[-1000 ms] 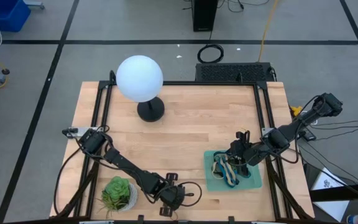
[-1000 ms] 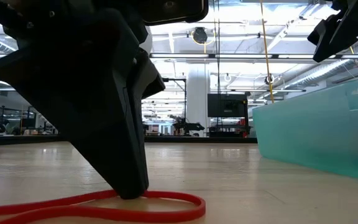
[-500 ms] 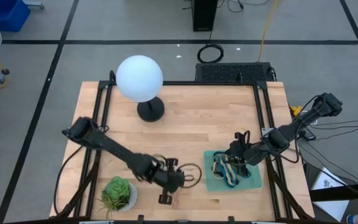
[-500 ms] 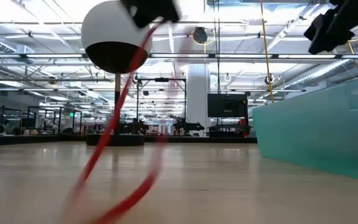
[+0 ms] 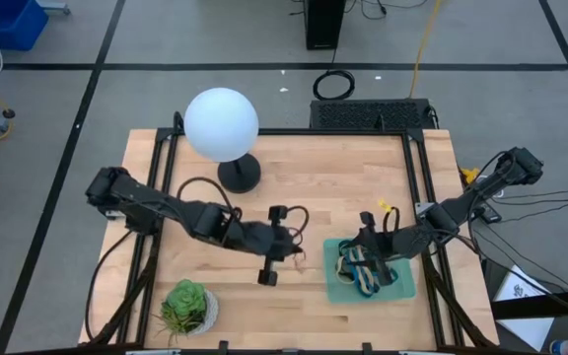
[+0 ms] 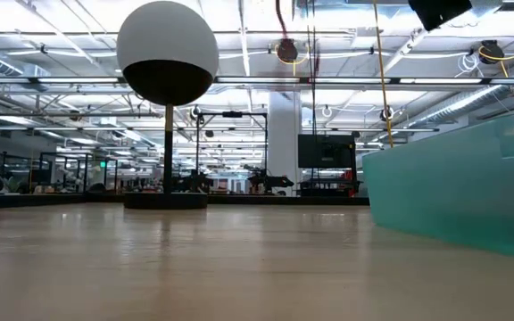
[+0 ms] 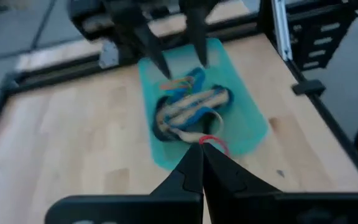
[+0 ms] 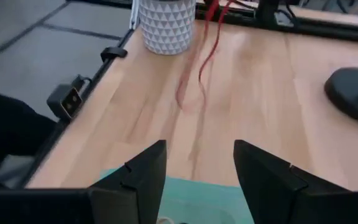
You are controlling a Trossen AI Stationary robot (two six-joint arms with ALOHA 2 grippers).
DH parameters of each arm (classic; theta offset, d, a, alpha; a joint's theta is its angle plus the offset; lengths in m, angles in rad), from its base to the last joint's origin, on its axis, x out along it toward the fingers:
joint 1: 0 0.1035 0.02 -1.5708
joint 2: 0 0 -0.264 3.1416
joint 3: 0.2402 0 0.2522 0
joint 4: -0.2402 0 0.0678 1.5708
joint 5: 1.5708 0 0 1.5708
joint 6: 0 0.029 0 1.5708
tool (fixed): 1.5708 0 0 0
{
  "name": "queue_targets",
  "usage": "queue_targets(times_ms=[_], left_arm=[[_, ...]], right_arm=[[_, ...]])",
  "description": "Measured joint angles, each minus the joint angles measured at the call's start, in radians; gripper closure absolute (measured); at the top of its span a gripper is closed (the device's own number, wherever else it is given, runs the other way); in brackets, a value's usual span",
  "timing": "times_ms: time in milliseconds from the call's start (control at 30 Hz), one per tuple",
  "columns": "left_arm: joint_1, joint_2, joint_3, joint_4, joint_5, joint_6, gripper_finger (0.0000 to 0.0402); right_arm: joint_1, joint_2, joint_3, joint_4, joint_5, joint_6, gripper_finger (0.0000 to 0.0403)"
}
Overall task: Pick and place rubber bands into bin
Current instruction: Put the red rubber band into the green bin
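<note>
Left pincer (image 7: 199, 144) clamped on a red band (image 7: 211, 142) above mid-bench; right pincer (image 8: 194, 171) apart over the bin (image 5: 335, 288)

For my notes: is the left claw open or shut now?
Shut. In the left wrist view the left claw has its fingers pressed together, pinching a red rubber band above the table.

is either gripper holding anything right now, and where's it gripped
The left gripper pinches a red rubber band at one end of its loop; the right gripper holds nothing.
</note>
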Motion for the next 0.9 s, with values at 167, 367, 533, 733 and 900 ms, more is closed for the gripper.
queue_targets(times_ms=[167, 367, 533, 733, 900], left_arm=[[0.035, 0.004, 0.0, 0.019, 0.001, 0.068, 0.04], [0.077, 0.01, 0.0, 0.023, 0.003, 0.1, 0.04], [0.103, 0.009, 0.0, 0.023, 0.002, 0.104, 0.0399], [0.114, 0.009, 0.0, 0.023, 0.026, 0.104, 0.0395], [0.114, 0.009, 0.0, 0.023, 0.027, 0.118, 0.0398]], right_arm=[[-0.008, 0.021, -0.001, 0.06, 0.079, -0.091, 0.0222], [-0.053, 0.078, -0.001, 0.158, 0.159, -0.125, 0.0222], [-0.101, 0.154, -0.001, 0.272, 0.156, -0.125, 0.0222], [-0.145, 0.251, -0.001, 0.416, 0.155, -0.177, 0.0222], [-0.175, 0.315, -0.001, 0.559, 0.113, -0.221, 0.0222]])
